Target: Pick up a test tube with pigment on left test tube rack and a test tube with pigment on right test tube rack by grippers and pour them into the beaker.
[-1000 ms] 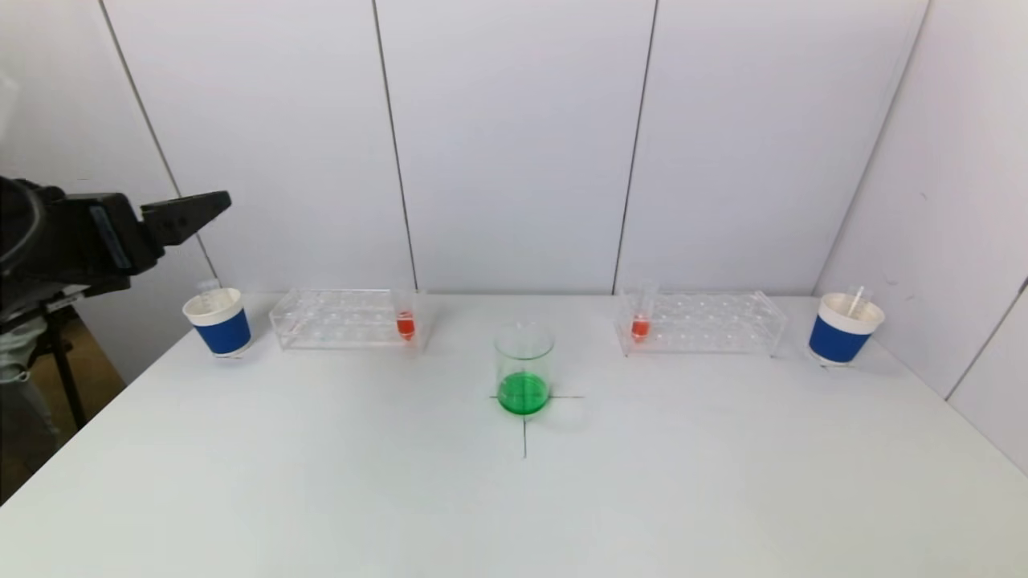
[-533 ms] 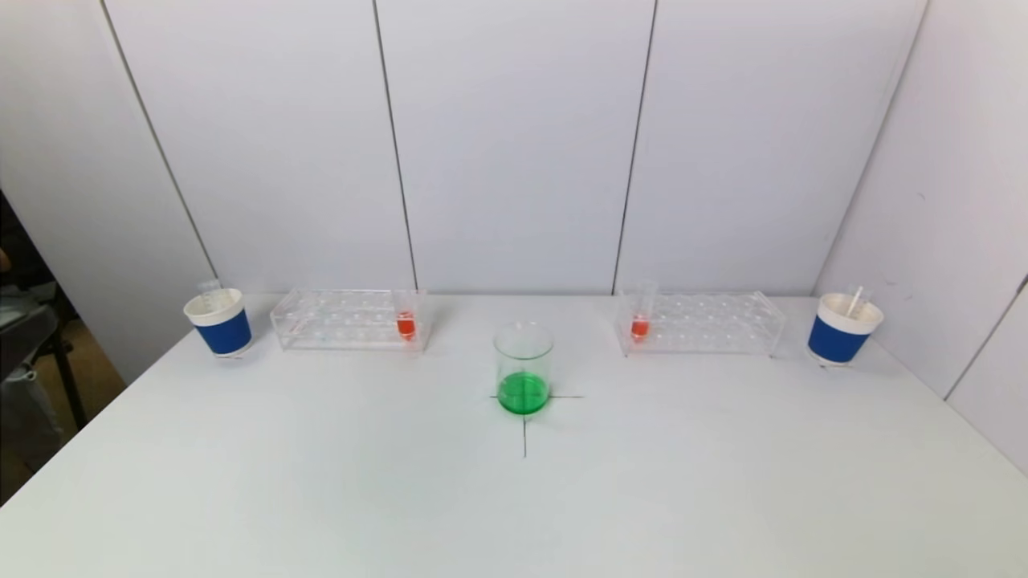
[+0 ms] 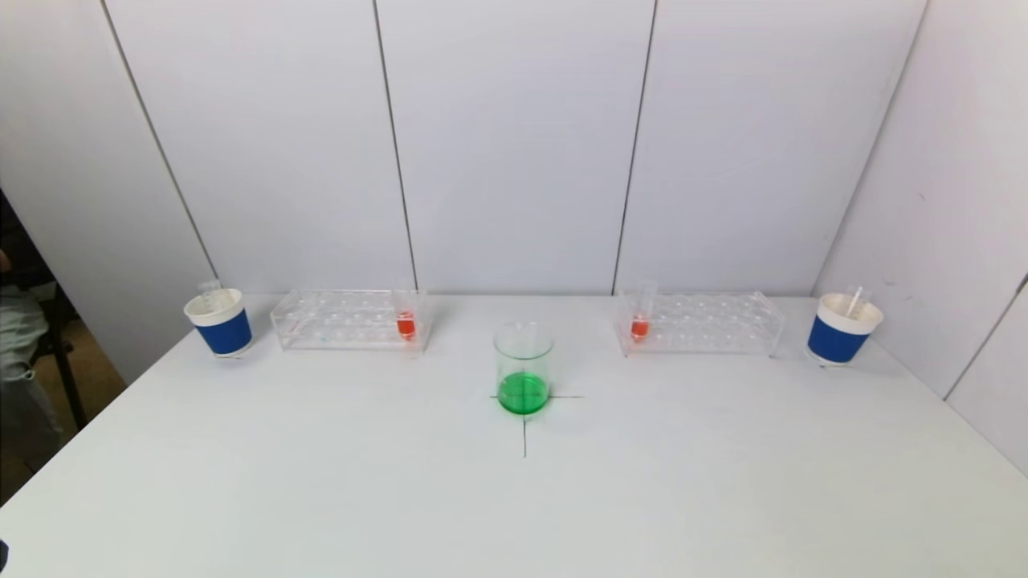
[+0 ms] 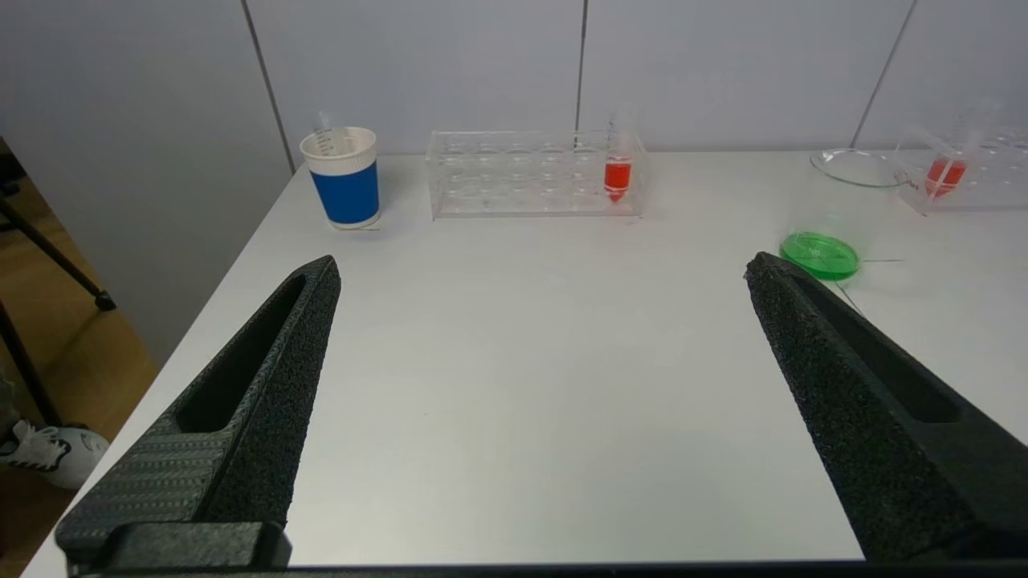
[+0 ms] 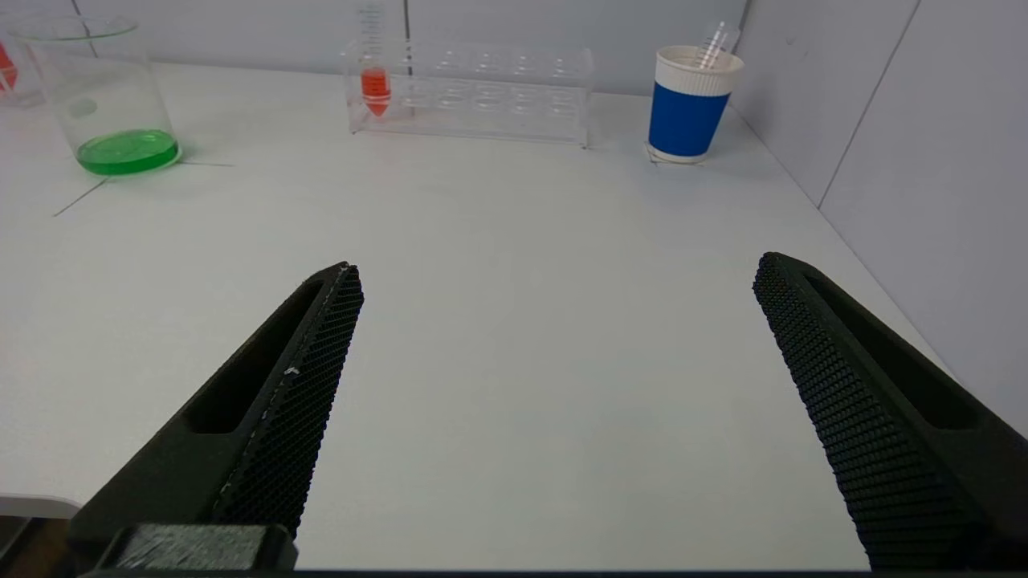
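Note:
A glass beaker (image 3: pixel 523 369) with green liquid stands at the table's middle on a black cross mark. The clear left test tube rack (image 3: pixel 345 319) holds a test tube (image 3: pixel 405 321) with red pigment at its inner end. The right test tube rack (image 3: pixel 707 323) holds another red tube (image 3: pixel 640 323) at its inner end. Neither gripper shows in the head view. In the left wrist view my left gripper (image 4: pixel 542 263) is open and empty above the table's near left, well short of its tube (image 4: pixel 617 172). My right gripper (image 5: pixel 560 267) is open and empty, far from its tube (image 5: pixel 375 84).
A blue-and-white paper cup (image 3: pixel 218 323) holding an empty tube stands at the far left, and a second such cup (image 3: pixel 843 327) at the far right. White wall panels close the back and right sides. The table's left edge (image 4: pixel 241 257) drops to the floor.
A black arm part that stood raised at the head view's left edge a second ago has dropped out of that view. Racks, tubes, beaker and cups have not moved.

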Tool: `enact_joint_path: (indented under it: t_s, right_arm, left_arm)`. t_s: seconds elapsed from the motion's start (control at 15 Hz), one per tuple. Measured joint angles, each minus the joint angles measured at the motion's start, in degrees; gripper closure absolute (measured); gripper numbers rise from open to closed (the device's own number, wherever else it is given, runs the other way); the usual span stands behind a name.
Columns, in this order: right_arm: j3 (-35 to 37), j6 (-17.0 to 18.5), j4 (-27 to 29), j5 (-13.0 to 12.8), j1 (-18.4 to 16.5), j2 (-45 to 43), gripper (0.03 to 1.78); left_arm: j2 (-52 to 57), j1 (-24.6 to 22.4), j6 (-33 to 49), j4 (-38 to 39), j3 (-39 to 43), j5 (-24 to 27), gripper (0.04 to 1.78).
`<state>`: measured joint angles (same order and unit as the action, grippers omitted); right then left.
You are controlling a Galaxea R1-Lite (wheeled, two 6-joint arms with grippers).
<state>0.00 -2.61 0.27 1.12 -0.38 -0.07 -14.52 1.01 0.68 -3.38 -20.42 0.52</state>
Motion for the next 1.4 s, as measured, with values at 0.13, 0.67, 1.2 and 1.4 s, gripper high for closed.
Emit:
enact_joint_path:
  t_s: [0.13,0.67,1.2,1.4]
  right_arm:
    - [0.0,0.0,0.0,0.0,0.0,0.0,0.04]
    - [0.0,0.0,0.0,0.0,0.0,0.0,0.04]
    - [0.0,0.0,0.0,0.0,0.0,0.0,0.04]
    - [0.0,0.0,0.0,0.0,0.0,0.0,0.04]
  left_arm:
    - [3.5,-0.3,-1.2,-0.4,2.7,0.0,0.06]
    - [13.3,-0.7,-4.8,-1.9,14.6,0.0,0.06]
    - [14.6,-0.7,-4.3,-1.4,18.3,0.1,0.06]
    - [14.6,-0.7,-4.2,-1.4,18.4,0.1,0.06]
